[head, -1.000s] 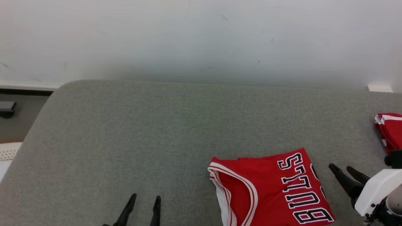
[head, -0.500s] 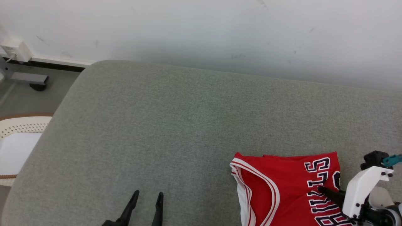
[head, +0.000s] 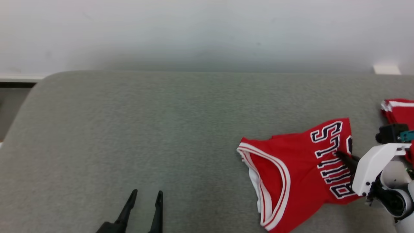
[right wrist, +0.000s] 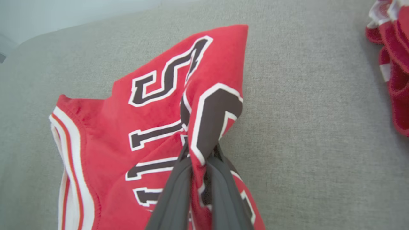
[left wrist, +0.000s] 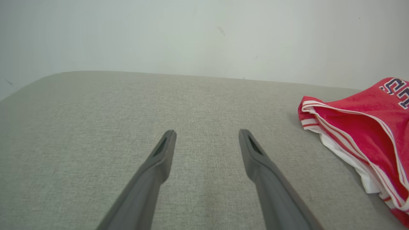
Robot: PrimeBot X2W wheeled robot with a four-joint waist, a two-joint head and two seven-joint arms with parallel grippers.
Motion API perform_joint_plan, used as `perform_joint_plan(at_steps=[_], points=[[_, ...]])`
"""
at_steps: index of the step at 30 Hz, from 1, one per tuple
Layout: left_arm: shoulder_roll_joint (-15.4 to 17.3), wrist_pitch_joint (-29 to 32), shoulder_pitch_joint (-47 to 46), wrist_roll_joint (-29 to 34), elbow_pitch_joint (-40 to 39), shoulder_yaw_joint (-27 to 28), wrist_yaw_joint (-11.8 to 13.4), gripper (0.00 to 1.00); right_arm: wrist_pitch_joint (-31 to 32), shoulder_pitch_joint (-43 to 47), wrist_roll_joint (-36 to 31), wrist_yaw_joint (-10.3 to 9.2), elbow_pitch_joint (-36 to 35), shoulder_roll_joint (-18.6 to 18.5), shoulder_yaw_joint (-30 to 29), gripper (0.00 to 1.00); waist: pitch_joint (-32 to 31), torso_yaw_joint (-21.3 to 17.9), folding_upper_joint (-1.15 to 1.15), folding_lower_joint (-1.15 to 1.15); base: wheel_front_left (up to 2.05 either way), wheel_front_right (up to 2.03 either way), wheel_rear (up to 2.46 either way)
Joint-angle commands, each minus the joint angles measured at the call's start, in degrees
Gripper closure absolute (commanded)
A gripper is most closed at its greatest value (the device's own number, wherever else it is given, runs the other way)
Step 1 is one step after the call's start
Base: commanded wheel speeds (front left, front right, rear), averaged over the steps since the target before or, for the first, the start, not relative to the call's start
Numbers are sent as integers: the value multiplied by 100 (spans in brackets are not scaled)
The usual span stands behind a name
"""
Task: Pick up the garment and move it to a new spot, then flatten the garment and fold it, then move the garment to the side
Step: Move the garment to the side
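The right end effector (right wrist: 199,154) is clamped on a bunched fold of the red jersey (head: 291,168), which lies on the grey tabletop (head: 161,129) at 4 o'clock in the head view. The left end effector (head: 147,194), at 7 o'clock, hangs with fingers apart. More red cloth (head: 399,110) sits at 3 o'clock.

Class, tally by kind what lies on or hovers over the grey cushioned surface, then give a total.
Lettered red jersey: 1
Separate red garment heap at the right edge, pieces uncountable: 1
Grippers: 2, the left gripper open, the right gripper shut on the red jersey
Total: 4
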Motion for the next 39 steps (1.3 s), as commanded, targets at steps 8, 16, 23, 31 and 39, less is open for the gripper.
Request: perform_joint_plan(at_steps=[8, 16, 23, 31, 39], points=[[25, -9, -418, 297, -17, -1, -258, 0, -1111, -623, -404, -4, 103, -295, 32, 100, 478, -1005, 0, 0, 0, 0, 0], [24, -9, -702, 348, 88, -80, -340, 0, -2017, -1328, -852, -5, 664, -464, -490, 100, 763, -787, 0, 0, 0, 0, 0], [22, -9, -728, 338, 39, -61, -304, 0, -2037, -1979, -1210, -4, 1184, -764, -1230, 100, 1075, -590, 0, 0, 0, 0, 0], [22, -9, -797, 364, 43, -12, -305, 0, -2356, -2162, -2648, -10, 1994, -975, -2330, 0, 1123, -585, 0, 0, 0, 0, 0], [22, -9, -629, 214, 5, -39, -197, 0, -3471, -1518, -3591, -10, 1659, -677, -2622, 0, 718, -606, 0, 0, 0, 0, 0]])
